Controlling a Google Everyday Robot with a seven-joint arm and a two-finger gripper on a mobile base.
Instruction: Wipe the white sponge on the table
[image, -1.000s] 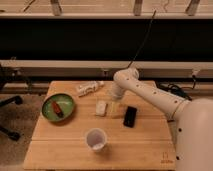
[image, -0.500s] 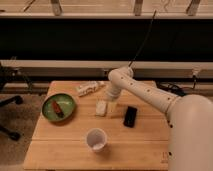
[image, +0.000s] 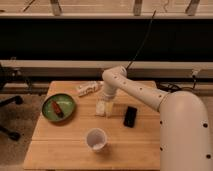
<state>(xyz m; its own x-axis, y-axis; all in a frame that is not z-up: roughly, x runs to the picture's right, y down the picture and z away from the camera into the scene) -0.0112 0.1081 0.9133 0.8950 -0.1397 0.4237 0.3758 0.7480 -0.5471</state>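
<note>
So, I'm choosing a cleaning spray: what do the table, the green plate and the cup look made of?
Table: wood, pale matte planks with seams showing. Green plate: smooth, plastic or glazed ceramic; cannot tell which. Cup: plain white, probably paper or plastic. The gripper is at the white sponge, mid-table.

end effector (image: 106, 101) over white sponge (image: 102, 109) on wooden table (image: 60, 146), black object (image: 130, 116) near, green plate (image: 46, 104) and white cup (image: 96, 138) apart
</note>
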